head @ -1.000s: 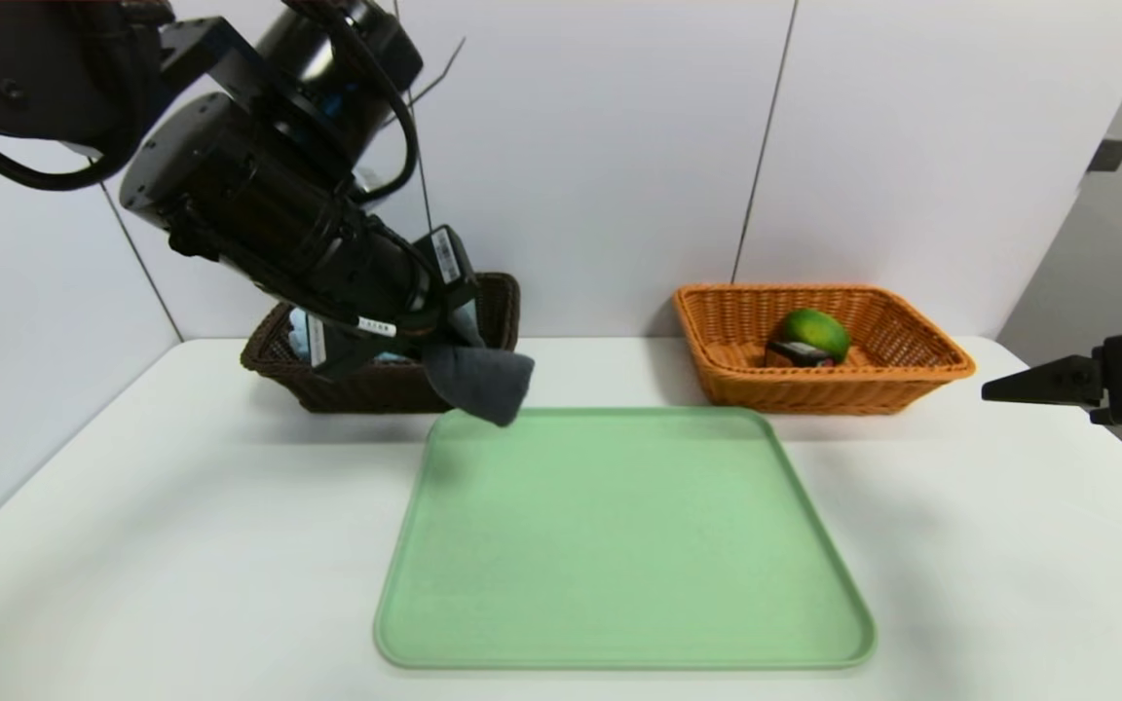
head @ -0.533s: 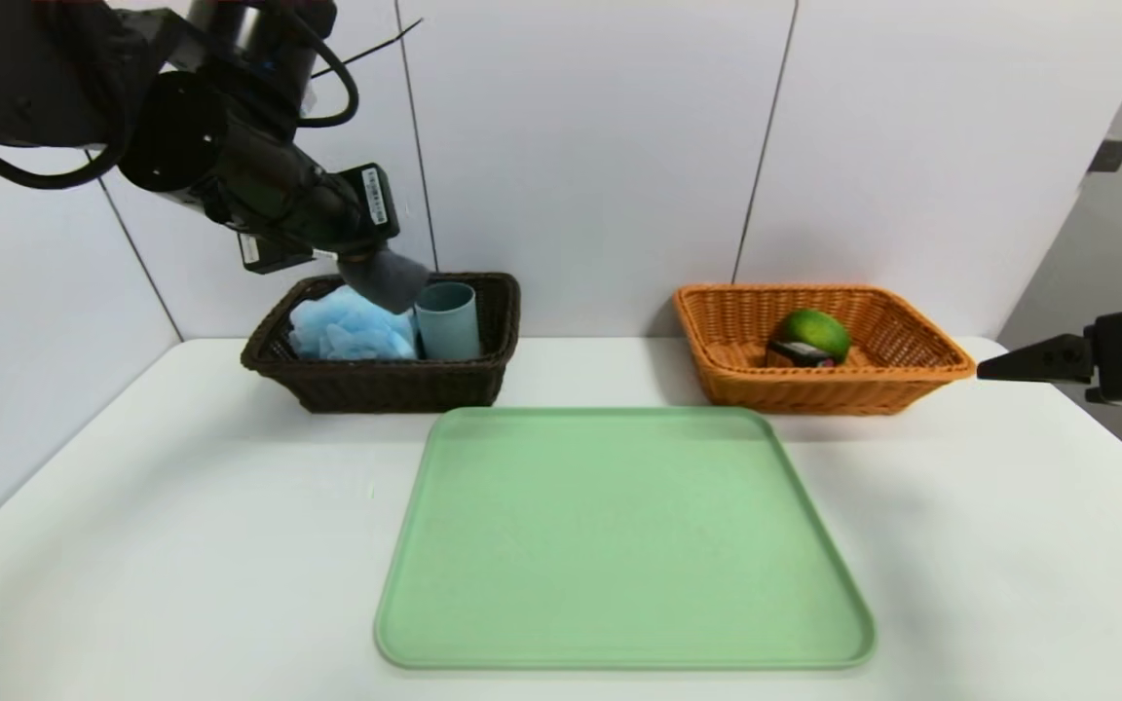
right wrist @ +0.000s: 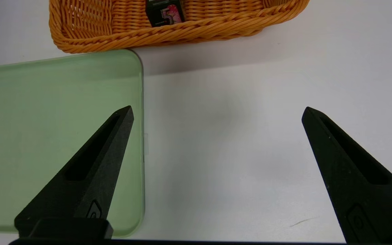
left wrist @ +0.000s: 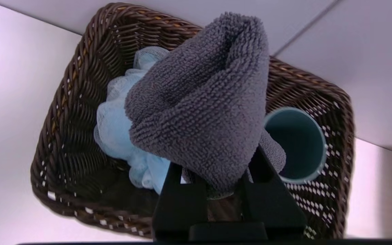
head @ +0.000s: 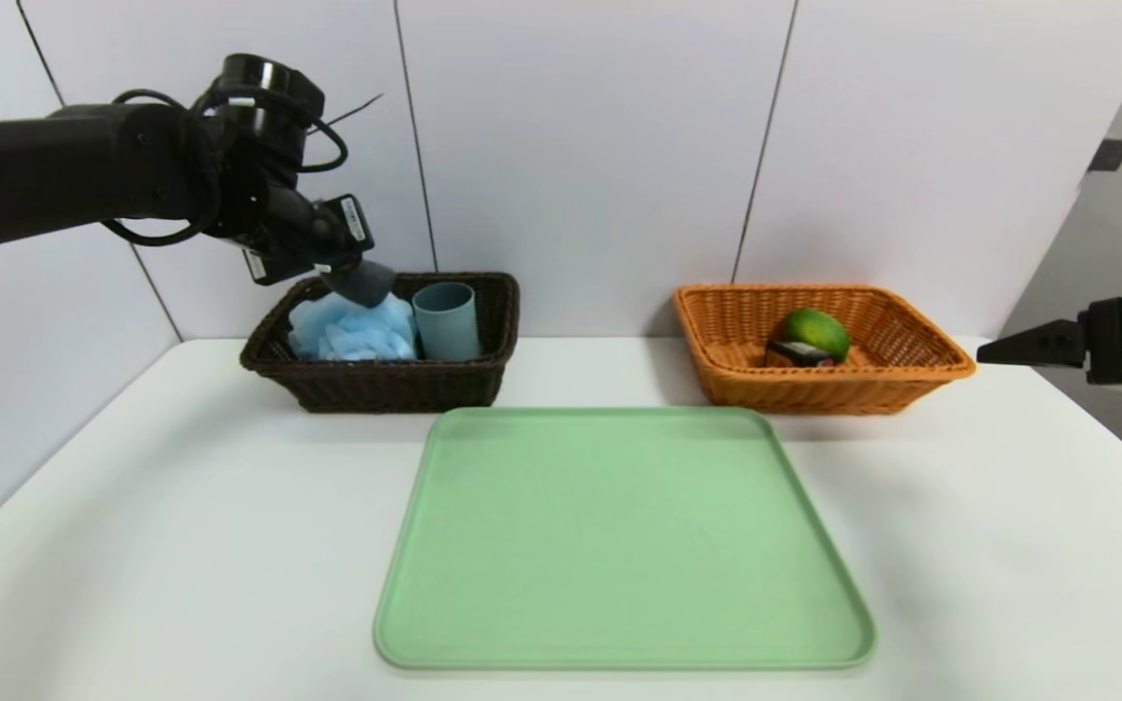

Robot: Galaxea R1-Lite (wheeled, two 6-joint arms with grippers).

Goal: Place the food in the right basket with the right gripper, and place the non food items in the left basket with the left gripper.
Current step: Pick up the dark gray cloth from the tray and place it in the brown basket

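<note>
On the white worktop (head: pixel 181 506) I see the green tray (head: pixel 619 545) in the middle, with nothing on it. Behind it stand two baskets, well apart. The brown basket (head: pixel 376 385) on my left side has the blue puff (head: pixel 352 331) and the teal cup (head: pixel 446 321) inside, the cup upright beside the puff. The orange basket (head: pixel 819 385) on my right has the green fruit (head: pixel 814 333) and the small black box (head: pixel 800 353), touching each other.

My left gripper (left wrist: pixel 216 177) hangs over the brown basket, jaws closed on the grey towel (left wrist: pixel 202 102). The towel is above the puff and close to the cup; I cannot tell if it touches them. My right gripper (right wrist: pixel 216 112) is parked at the right edge of the worktop, jaws wide and holding nothing.

I judge the towel is the last item, so the task is nearly finished. It is soft, light and limp; it folds around the jaws and will not break or slip easily. The pinch on a bunched fold looks good. When I let go, the loops may cling to the jaws, and a falling corner could tip the light cup, so I would release over the puff side.
</note>
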